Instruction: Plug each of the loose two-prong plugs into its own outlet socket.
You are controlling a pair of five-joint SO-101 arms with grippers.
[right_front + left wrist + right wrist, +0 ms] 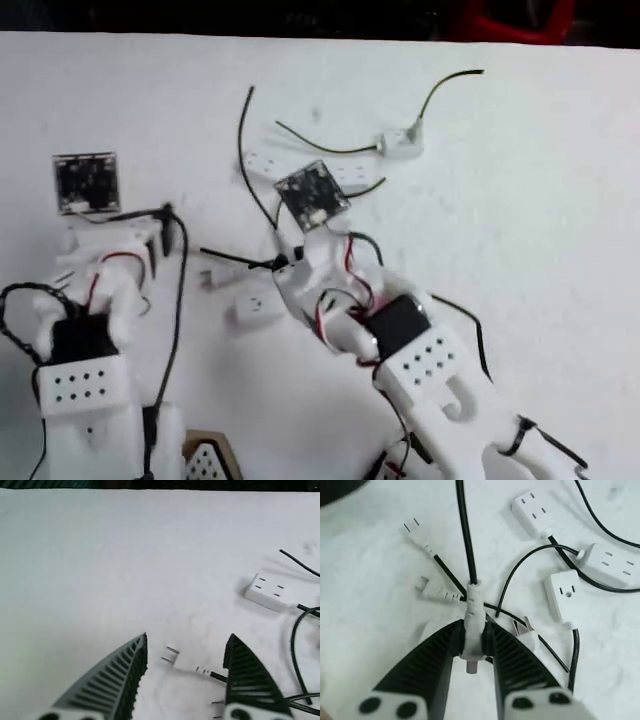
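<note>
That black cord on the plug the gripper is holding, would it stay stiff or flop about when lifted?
Probably stiff: the cord is thin but stays nearly straight, though neighbouring cords lie in loose curves on the table. It looks light, and it sticks out from the plug in the right gripper. It may snag where it crosses them.

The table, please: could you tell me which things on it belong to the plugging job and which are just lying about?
Job: held plug in the shut right hand; loose plug by the open left hand; double outlet block; single outlet block.
Lying about: red object beyond the far edge of the table; tan-edged piece at its near edge.
</note>
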